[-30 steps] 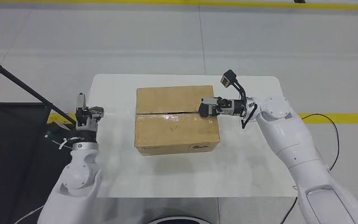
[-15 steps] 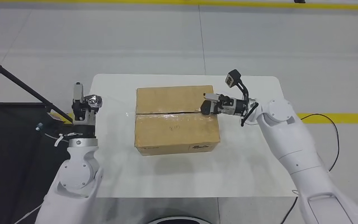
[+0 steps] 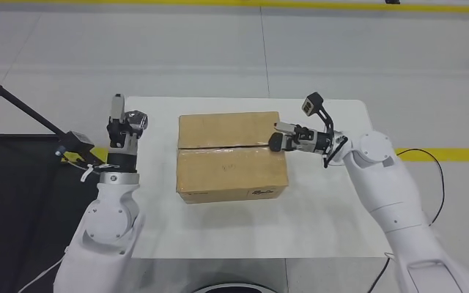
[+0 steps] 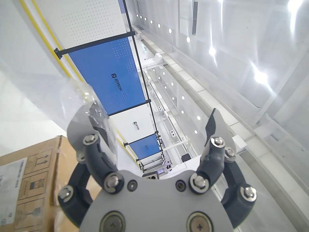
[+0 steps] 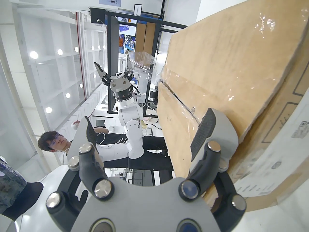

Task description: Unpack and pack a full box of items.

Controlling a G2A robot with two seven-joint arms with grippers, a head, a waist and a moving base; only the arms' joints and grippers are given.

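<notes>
Right fingers [image 5: 212,131] apart at box [image 5: 229,56] edge

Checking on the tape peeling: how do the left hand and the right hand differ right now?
The left hand points upward beside the box, clear of it; the right hand lies level at the box's top edge near the seam. Some clear tape clings to the left hand; the right hand carries nothing. Both are open.
</notes>
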